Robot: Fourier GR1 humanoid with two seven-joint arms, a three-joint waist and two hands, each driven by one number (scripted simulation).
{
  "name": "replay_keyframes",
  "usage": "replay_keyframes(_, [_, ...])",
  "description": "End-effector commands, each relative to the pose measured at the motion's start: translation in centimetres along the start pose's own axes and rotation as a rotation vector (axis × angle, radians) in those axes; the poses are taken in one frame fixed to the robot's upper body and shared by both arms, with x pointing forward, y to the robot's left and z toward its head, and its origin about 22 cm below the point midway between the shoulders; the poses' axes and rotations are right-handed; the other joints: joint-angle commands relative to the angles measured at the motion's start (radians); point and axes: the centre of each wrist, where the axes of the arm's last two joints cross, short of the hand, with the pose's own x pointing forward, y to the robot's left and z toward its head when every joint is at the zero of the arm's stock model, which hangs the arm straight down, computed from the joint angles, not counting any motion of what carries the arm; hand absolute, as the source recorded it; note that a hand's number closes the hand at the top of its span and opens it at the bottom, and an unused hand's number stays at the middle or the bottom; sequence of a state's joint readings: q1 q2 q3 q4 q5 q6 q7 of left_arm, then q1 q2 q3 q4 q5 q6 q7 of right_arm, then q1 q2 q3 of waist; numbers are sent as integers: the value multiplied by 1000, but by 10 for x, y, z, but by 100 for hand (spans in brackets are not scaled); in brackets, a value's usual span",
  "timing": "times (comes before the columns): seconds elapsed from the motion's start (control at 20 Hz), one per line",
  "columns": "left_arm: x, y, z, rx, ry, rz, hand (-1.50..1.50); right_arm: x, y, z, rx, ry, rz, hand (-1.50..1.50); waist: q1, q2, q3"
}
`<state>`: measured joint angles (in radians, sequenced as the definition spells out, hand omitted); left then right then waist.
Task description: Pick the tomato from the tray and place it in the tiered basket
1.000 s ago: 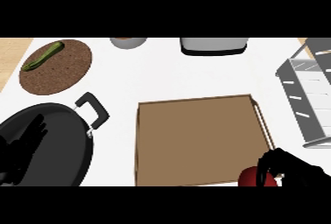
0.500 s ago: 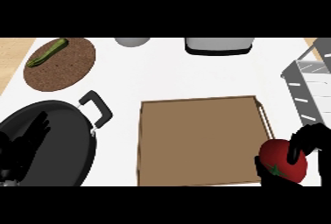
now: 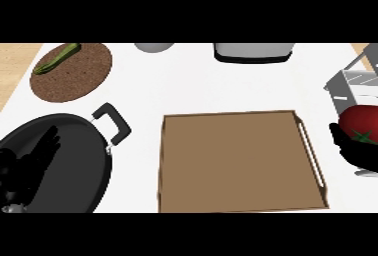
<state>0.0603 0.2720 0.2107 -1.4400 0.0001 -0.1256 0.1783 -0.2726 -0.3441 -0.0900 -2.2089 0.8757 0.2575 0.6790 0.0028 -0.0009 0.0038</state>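
White tabletop (image 3: pixel 192 85) fills most of the head view, with a strip of wood grain along its left edge. A brown tray (image 3: pixel 236 160) lies in the middle and carries nothing visible. The tomato (image 3: pixel 360 122) is already clear of it, just beyond the tray's right rim and raised at the view's right edge. The right hand (image 3: pixel 354 152) cups it from below, dark fingers curled round its underside.

The tiered basket (image 3: pixel 353 82) stands directly beyond the tomato, towards the top of the view and slightly right. Its grey wire frame is cut off by the picture's edge, and the fruit overlaps its lower part. The placing move therefore looks like a short carry forward and a little outward. How high the tomato sits against the tiers cannot be judged from this steep angle.

The left hand (image 3: pixel 28 167) rests open, fingers up, over the black pan (image 3: pixel 81 165) at lower left, far from the basket.
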Motion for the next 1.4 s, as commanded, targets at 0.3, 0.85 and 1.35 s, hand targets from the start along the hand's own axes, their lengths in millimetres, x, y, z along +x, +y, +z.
replay_keyframes(0.3, [-9, -2, 4, -13, 8, 11, 0, -46, -12, -98, -20, -5, -341, 150, 12, 4, -3])
replay_keyframes(0.85, [2, 3, -7, -5, -11, 6, 0, -77, -21, -135, -9, -142, 238, 150, 17, 21, -7])
replay_keyframes(1.35, [0, -3, -6, -15, -10, -13, 0, -129, -53, -181, -1, -280, 462, 150, 15, 6, -3])
